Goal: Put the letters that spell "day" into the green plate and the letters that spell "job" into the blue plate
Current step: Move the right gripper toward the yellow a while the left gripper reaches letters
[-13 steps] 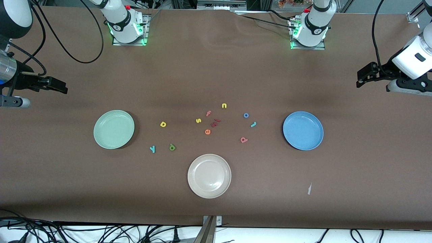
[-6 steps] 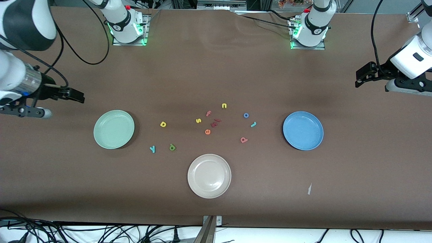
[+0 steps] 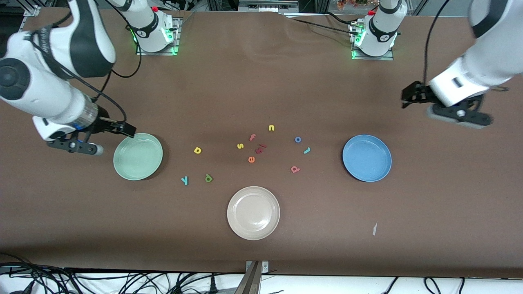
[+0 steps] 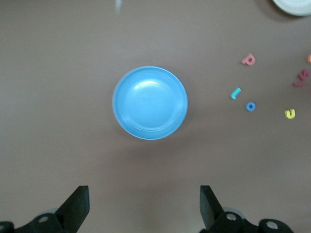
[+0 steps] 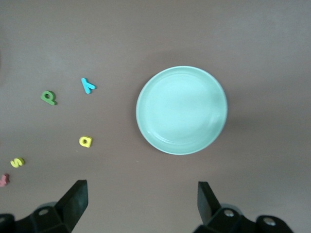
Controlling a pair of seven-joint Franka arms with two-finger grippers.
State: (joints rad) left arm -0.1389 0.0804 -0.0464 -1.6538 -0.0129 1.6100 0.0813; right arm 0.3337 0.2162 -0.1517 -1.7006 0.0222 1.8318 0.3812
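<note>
Brown table (image 3: 261,81) with three plates (image 3: 253,212) and scattered foam letters (image 3: 251,159).

The front camera hangs high across the brown table (image 3: 261,81), facing the two arm bases and taking in its whole top. The left wrist camera looks straight down from well above, its spread fingers (image 4: 77,206) edging the picture, with the round medium-blue plate (image 4: 150,103) ahead of the jaws. The right wrist camera looks down likewise past its own parted fingers (image 5: 75,199) onto the round pale mint-green plate (image 5: 181,109). The front view shares both plates and the small foam letters beside them.
</note>
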